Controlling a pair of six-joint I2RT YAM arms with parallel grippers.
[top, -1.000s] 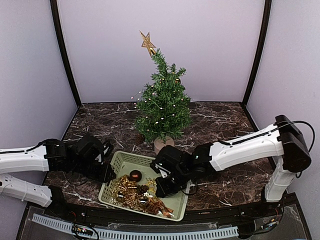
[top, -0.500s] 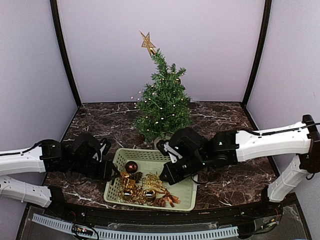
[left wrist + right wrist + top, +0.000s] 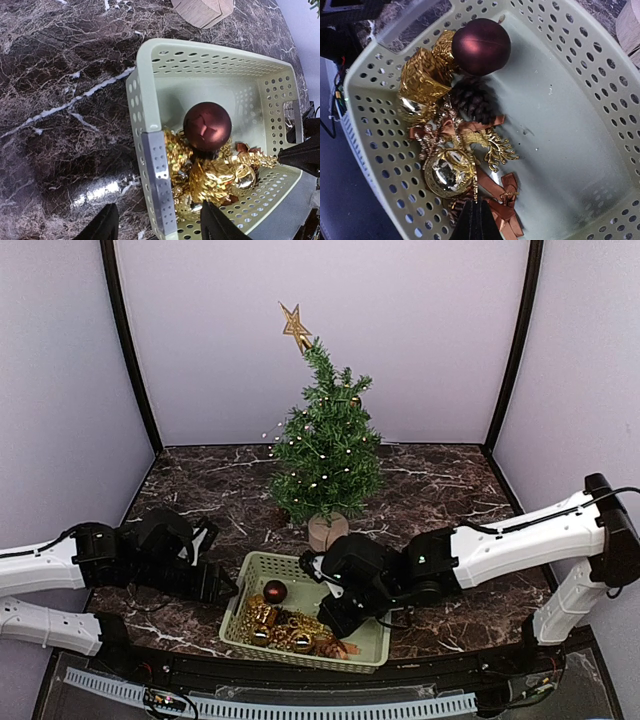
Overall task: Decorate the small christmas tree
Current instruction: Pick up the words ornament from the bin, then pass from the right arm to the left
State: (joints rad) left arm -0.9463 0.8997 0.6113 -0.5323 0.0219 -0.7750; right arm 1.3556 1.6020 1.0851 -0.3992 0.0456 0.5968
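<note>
The small christmas tree (image 3: 325, 455) stands at the back centre with a gold star (image 3: 295, 325) on top. In front of it a pale green basket (image 3: 270, 560) holds a maroon ball (image 3: 275, 591) and gold ornaments. My left gripper (image 3: 222, 585) is open, its fingers either side of the basket's near corner wall (image 3: 155, 185), apart from it. My right gripper (image 3: 477, 212) is shut and hangs low over the ornaments beside a gold ball (image 3: 449, 172) and brown ribbon (image 3: 502, 192). A thin gold thread runs to its tip; I cannot tell whether it is pinched.
A pine cone (image 3: 472, 100) lies under the maroon ball (image 3: 481, 46). The tree's tan wooden base (image 3: 202, 10) stands just behind the basket's back wall (image 3: 200, 50). Dark marble table (image 3: 450, 480) spreads to both sides, walled at back and sides.
My left gripper has opened, letting go of the basket's wall. The basket has shifted a little to the right. The right gripper stayed shut and rose a little.
</note>
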